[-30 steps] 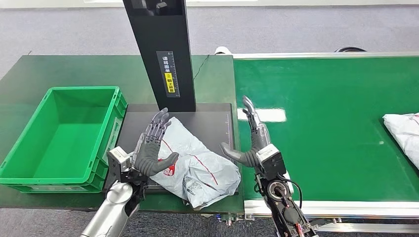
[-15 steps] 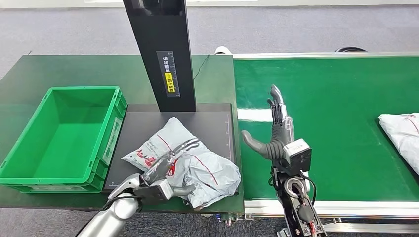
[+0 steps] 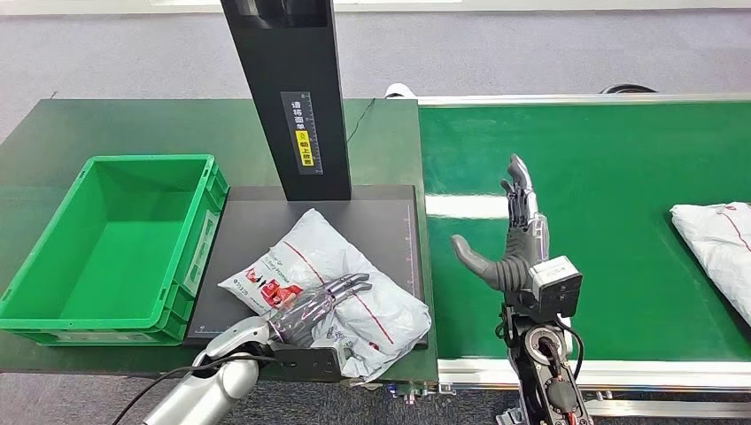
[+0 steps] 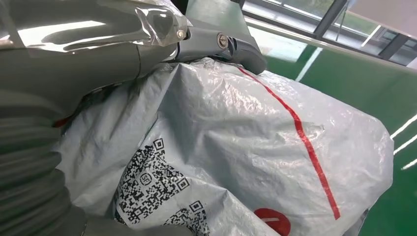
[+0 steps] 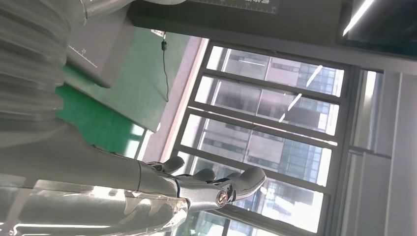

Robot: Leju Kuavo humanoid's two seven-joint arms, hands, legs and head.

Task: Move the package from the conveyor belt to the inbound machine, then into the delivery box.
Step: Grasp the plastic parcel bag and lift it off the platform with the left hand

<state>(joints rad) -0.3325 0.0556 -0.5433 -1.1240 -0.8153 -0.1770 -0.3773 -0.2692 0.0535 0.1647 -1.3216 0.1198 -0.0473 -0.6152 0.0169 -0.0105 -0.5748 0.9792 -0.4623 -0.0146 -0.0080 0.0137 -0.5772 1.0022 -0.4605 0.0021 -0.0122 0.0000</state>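
Package (image 3: 341, 283) on scanner platform (image 3: 381, 221)

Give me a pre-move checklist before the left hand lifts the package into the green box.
1. Package rests on the dark scanner plate: ok.
2. Left hand lies on the package: ok.
3. Left hand has a firm grip: cannot tell; the fingers lie flat on top, and the left wrist view shows no closure around the bag.
4. Right hand is raised over the belt, apart from the package: ok.
5. Green box is empty and stands beside the plate: ok.
6. Second package at the belt's far side, out of the path: ok.
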